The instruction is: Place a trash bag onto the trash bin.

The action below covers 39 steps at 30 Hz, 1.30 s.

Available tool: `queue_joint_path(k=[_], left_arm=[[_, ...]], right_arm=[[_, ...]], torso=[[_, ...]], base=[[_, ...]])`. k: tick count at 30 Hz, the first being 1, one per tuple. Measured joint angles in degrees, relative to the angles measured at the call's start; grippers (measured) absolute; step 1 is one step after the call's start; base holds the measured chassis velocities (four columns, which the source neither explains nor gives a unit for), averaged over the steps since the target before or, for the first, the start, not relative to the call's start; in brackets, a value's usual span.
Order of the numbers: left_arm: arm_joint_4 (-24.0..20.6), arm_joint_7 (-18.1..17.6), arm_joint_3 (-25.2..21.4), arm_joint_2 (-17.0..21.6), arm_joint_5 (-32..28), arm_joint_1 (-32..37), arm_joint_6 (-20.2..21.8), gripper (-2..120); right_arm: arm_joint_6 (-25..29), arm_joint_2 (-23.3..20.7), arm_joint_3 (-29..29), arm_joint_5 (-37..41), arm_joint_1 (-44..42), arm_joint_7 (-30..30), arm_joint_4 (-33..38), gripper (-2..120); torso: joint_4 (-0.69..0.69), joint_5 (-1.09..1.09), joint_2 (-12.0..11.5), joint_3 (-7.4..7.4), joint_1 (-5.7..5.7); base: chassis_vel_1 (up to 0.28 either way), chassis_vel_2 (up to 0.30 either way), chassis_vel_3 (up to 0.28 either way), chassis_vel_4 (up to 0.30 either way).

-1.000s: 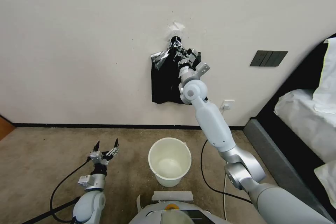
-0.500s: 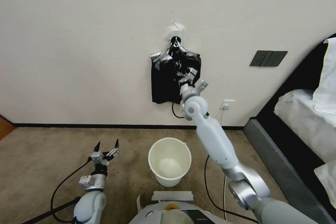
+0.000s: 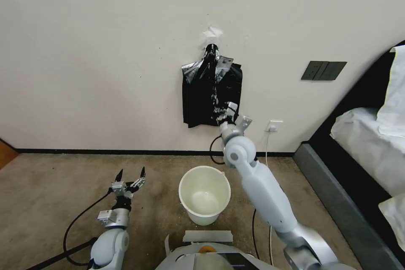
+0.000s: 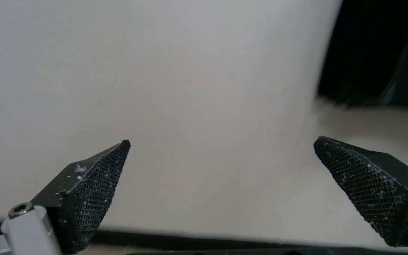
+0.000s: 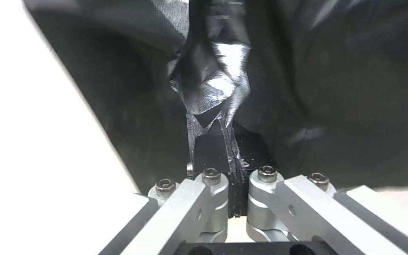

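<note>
While the bundle of bags (image 3: 211,93) hung flat against the wall (image 3: 105,50) from a hook (image 3: 211,47) above the trash bin (image 3: 205,194), the right gripper (image 3: 222,114) sat at the bundle's lower edge with its fingers closed on a pinched fold of the trash bag (image 5: 216,88). In the right wrist view the black pads (image 5: 209,148) met with glossy film squeezed between them, and a twisted strand of plastic ran straight away from the fingertips toward the hook. That strand was the relation that mattered: the bag's long axis lay vertical along the wall, stretched between hook and gripper, with the grip at its low end. The bin stood on the carpet (image 3: 50,185) almost directly below and nearer the robot, its mouth open and unlined. The right arm reached up and forward from the shoulder, elbow low and forearm rising steeply, so the wrist pointed up at the wall. By my reading the bag was not yet free of the bundle, and any pull would have to act along that vertical line. The left gripper (image 3: 130,177) was moving low beside the bin on the robot's left, fingers spread wide and holding nothing, pointing toward the wall; it was nearer the bin but well apart from the bag.
</note>
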Motion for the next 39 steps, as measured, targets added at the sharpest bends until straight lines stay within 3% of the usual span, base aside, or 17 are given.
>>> queue_joint_path(k=[2, 6, 7, 9, 10, 13, 14, 16, 17, 18, 20, 21, 22, 26, 31, 36, 39], left_arm=[[-2.2, 1.3, 1.2, 4.9, -4.3, -2.2, 1.2, 100], [-3.7, 1.9, 2.5, 8.6, -8.0, -4.4, 2.3, 100], [-5.0, 3.6, 4.3, 13.5, -14.5, -7.8, 3.5, 100], [-5.3, 8.3, 7.3, 19.7, -23.8, -13.8, 5.0, 100], [-5.3, 8.3, 7.3, 19.7, -23.8, -13.8, 5.0, 100], [-4.7, 10.5, 15.7, 26.0, -32.5, -23.1, 6.4, 100], [-4.7, 10.5, 15.7, 26.0, -32.5, -23.1, 6.4, 100], [-2.7, 8.9, 26.2, 29.3, -38.3, -34.3, 6.8, 100], [-1.6, 8.3, 29.1, 29.6, -39.1, -37.8, 6.8, 100], [-1.6, 8.3, 29.1, 29.6, -39.1, -37.8, 6.8, 100], [4.9, 5.8, 41.5, 28.0, -40.2, -52.9, 6.1, 100], [7.3, 4.9, 45.5, 26.1, -40.1, -58.0, 5.9, 100], [7.3, 4.9, 45.5, 26.1, -40.1, -58.0, 5.9, 100], [11.7, 2.0, 55.8, 22.2, -39.5, -70.1, 6.0, 100], [12.3, 0.8, 58.4, 22.8, -38.1, -73.1, 7.6, 100], [13.4, -1.3, 59.6, 26.5, -33.5, -75.3, 13.1, 99], [13.4, -1.3, 59.6, 26.5, -33.5, -75.3, 13.1, 99]], right_arm=[[0.0, 0.0, -1.1, -0.6, -0.5, -0.1, 0.1, 0], [0.0, 0.0, -1.9, -0.8, -0.5, -0.2, 0.1, 0], [0.0, 0.0, -3.3, -0.9, 0.3, -0.3, -0.1, 0], [0.0, -0.1, -4.7, -0.7, 1.6, -0.5, -0.4, 0], [0.0, -0.1, -4.7, -0.7, 1.6, -0.5, -0.4, 0], [0.0, -0.5, -5.0, -0.9, 1.8, -0.5, -0.4, 0], [0.0, -0.5, -5.0, -0.9, 1.8, -0.5, -0.4, 0], [0.0, -0.4, -5.0, -1.3, 2.0, -0.6, -0.5, 0], [0.0, -0.3, -5.0, -1.4, 2.0, -0.6, -0.6, 0], [0.0, -0.3, -5.0, -1.4, 2.0, -0.6, -0.6, 0], [-0.2, 0.3, -5.0, -1.9, 2.4, -0.6, -1.0, 0], [-0.2, 0.7, -4.9, -2.2, 2.5, -0.7, -1.2, 0], [-0.2, 0.7, -4.9, -2.2, 2.5, -0.7, -1.2, 0], [-0.2, 1.5, -5.3, -3.0, 2.6, -1.0, -2.0, 0], [-0.2, 1.8, -5.4, -3.3, 2.7, -1.1, -2.5, 0], [0.0, 1.9, -5.2, -3.4, 2.7, -1.4, -2.5, 0], [0.0, 1.9, -5.2, -3.4, 2.7, -1.4, -2.5, 0]], torso=[[0.02, 0.0, 0.0, 0.0, 0.0], [0.02, 0.01, 0.0, 0.0, 0.0], [-0.02, 0.0, 0.0, 0.0, 0.0], [0.05, 0.0, 0.0, 0.0, 0.0], [0.05, 0.0, 0.0, 0.0, 0.0], [0.03, 0.0, 0.0, 0.01, 0.01], [0.03, 0.0, 0.0, 0.01, 0.01], [0.0, 0.01, 0.0, 0.01, 0.0], [-0.01, 0.01, 0.0, 0.01, 0.01], [-0.01, 0.01, 0.0, 0.01, 0.01], [0.01, 0.01, 0.0, 0.01, 0.02], [0.02, 0.0, 0.0, 0.01, 0.02], [0.02, 0.0, 0.0, 0.01, 0.02], [-0.02, 0.02, 0.0, 0.01, 0.02], [0.0, 0.02, 0.0, 0.01, 0.01], [0.05, 0.0, 0.0, 0.01, 0.0], [0.05, 0.0, 0.0, 0.01, 0.0]], base=[[0.0, 0.0, 0.0, 0.0], [0.0, 0.0, 0.0, 0.0], [0.0, 0.0, 0.0, 0.0], [0.0, 0.0, 0.0, 0.0], [0.0, 0.0, 0.0, 0.0], [0.0, 0.0, 0.0, 0.0], [0.0, 0.0, 0.0, 0.0], [0.0, 0.0, 0.0, 0.0], [0.0, 0.0, 0.0, 0.0], [0.0, 0.0, 0.0, 0.0], [0.0, 0.0, 0.0, 0.0], [0.0, 0.0, 0.0, 0.0], [0.0, 0.0, 0.0, 0.0], [0.0, 0.0, 0.0, 0.0], [0.0, 0.0, 0.0, 0.0], [0.0, 0.0, 0.0, 0.0], [0.0, 0.0, 0.0, 0.0]])
